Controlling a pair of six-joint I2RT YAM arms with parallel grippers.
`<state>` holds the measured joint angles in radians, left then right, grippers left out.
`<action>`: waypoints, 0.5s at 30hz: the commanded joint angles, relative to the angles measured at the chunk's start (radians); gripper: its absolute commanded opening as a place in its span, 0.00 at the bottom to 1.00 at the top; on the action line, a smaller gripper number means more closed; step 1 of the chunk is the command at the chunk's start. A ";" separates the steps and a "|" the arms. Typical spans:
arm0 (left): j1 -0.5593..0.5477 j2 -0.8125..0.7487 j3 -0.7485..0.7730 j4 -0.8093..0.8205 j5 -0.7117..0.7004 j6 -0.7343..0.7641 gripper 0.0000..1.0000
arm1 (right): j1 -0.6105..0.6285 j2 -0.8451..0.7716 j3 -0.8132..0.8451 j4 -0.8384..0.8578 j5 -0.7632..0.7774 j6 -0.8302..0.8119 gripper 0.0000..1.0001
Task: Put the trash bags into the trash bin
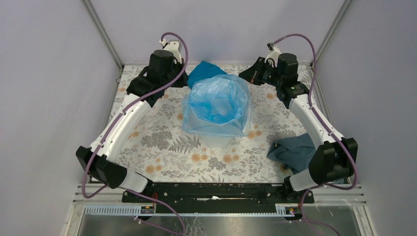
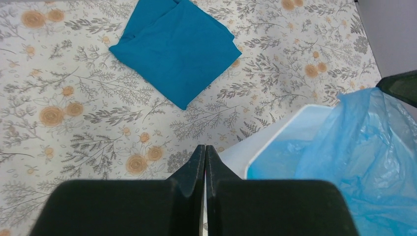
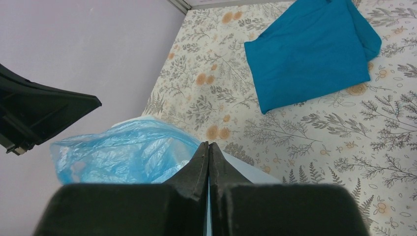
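The trash bin (image 1: 216, 140) stands mid-table, a white translucent tub. The light-blue film trash bag (image 1: 219, 101) lines it, its mouth spread open and draped over the rim. In the left wrist view the bin rim (image 2: 275, 142) and bag (image 2: 364, 147) lie to the lower right. In the right wrist view the bag (image 3: 123, 152) and rim (image 3: 248, 171) lie just beyond the fingers. My left gripper (image 1: 183, 78) (image 2: 205, 147) is shut and empty beside the bin's far left corner. My right gripper (image 1: 246, 74) (image 3: 208, 145) is shut and empty at its far right corner.
A folded teal cloth (image 1: 204, 71) (image 2: 177, 49) (image 3: 314, 49) lies behind the bin, between the two grippers. A grey-blue cloth (image 1: 295, 150) lies at the near right by the right arm's base. Walls close in on three sides of the flowered table (image 1: 162, 147).
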<state>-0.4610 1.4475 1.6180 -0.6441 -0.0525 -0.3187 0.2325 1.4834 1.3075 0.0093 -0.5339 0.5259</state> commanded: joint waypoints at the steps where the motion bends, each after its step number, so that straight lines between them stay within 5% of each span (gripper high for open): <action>1: 0.048 0.023 -0.017 0.100 0.120 -0.060 0.00 | -0.007 0.032 0.062 0.006 0.018 -0.025 0.00; 5: 0.059 -0.028 -0.038 0.073 0.158 -0.059 0.04 | -0.008 0.037 0.069 0.007 -0.019 -0.016 0.00; 10: 0.059 -0.206 -0.102 0.038 0.107 -0.033 0.58 | -0.007 0.005 0.052 -0.002 -0.014 -0.021 0.00; 13: 0.025 -0.241 -0.092 0.027 0.197 0.015 0.79 | -0.007 0.013 0.060 -0.002 -0.036 -0.009 0.00; 15: -0.070 -0.233 -0.060 -0.010 0.084 0.047 0.87 | -0.007 0.018 0.065 -0.002 -0.048 -0.004 0.00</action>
<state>-0.4198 1.2499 1.5047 -0.6548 0.0792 -0.3355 0.2317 1.5269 1.3228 -0.0101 -0.5434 0.5209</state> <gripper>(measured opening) 0.807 0.011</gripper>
